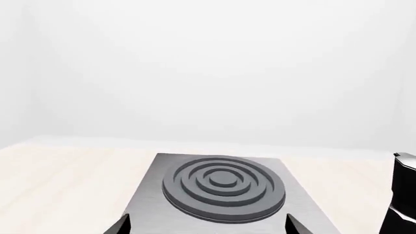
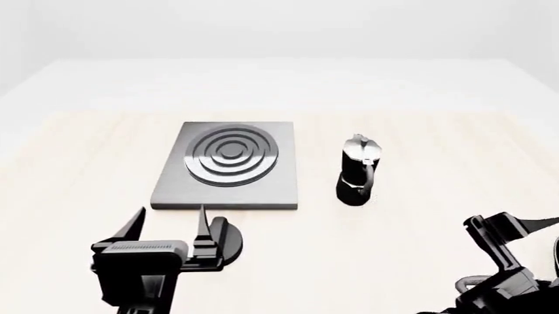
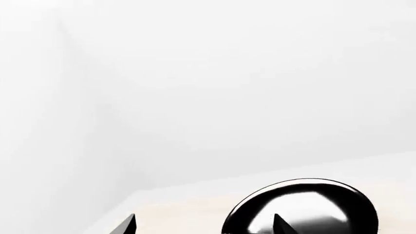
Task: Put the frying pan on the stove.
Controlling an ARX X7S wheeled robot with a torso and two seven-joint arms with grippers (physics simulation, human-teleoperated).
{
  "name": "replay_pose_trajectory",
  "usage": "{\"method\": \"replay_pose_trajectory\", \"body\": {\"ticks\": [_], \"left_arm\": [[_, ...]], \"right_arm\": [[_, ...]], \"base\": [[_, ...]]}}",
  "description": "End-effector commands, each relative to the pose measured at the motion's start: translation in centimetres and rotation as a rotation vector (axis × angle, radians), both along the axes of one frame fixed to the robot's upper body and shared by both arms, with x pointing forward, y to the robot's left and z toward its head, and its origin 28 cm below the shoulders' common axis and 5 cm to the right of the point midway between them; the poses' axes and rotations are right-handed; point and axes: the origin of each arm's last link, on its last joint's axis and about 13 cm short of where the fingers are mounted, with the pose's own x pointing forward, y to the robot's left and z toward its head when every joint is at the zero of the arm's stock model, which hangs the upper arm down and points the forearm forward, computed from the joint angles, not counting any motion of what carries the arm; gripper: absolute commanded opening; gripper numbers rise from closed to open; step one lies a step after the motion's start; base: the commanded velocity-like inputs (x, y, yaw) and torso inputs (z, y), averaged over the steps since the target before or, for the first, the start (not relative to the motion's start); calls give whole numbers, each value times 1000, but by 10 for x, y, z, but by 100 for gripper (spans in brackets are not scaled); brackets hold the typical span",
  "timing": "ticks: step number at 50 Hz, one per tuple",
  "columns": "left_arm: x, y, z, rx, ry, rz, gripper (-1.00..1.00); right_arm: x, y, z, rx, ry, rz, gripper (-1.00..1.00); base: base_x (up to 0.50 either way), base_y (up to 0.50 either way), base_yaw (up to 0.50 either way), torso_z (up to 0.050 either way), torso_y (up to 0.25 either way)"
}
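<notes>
The stove [image 2: 229, 160] is a flat grey square plate with dark concentric rings, lying left of the table's middle. My left gripper [image 2: 169, 226] hangs open just in front of its near edge. In the left wrist view the stove [image 1: 224, 183] fills the space ahead of the open left gripper [image 1: 208, 225]. The frying pan [image 3: 315, 197] shows in the right wrist view as a glossy black round shape close beyond one fingertip of my open right gripper [image 3: 204, 225], which holds nothing. In the head view the right gripper [image 2: 502, 229] is at the lower right and the pan is almost wholly outside the picture.
A black and silver moka pot [image 2: 358, 171] stands upright just right of the stove, also at the edge of the left wrist view as the moka pot [image 1: 403, 195]. The pale wooden table [image 2: 419, 261] runs back to white walls.
</notes>
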Motion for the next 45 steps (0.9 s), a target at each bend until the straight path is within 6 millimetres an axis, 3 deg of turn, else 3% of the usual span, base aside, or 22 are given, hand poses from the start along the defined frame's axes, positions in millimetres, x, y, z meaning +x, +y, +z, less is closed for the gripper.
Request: {"method": "replay_pose_trajectory", "body": {"ticks": [1,7,8,23,45], "left_arm": [[2,-1,-3,-2,7,-7,100],[2,0,-3,0,8,-12,100],[3,1,-4,-6,10,-14,100],[2,0,-3,-1,8,-15,100],[3,-1,-5,-5,14,-19,100]], "right_arm": [[-3,3,-5,14,-10,-94,100],[-5,8,-10,18,-34,-139,100],[-4,5,-23,95,10,-233,100],[-5,8,-24,95,10,-229,100],[7,11,-38,18,180,-220,100]], "base": [[0,0,0,0,0],[0,0,0,0,0],[0,0,0,0,0],[0,0,0,0,0],[0,0,0,0,0]]}}
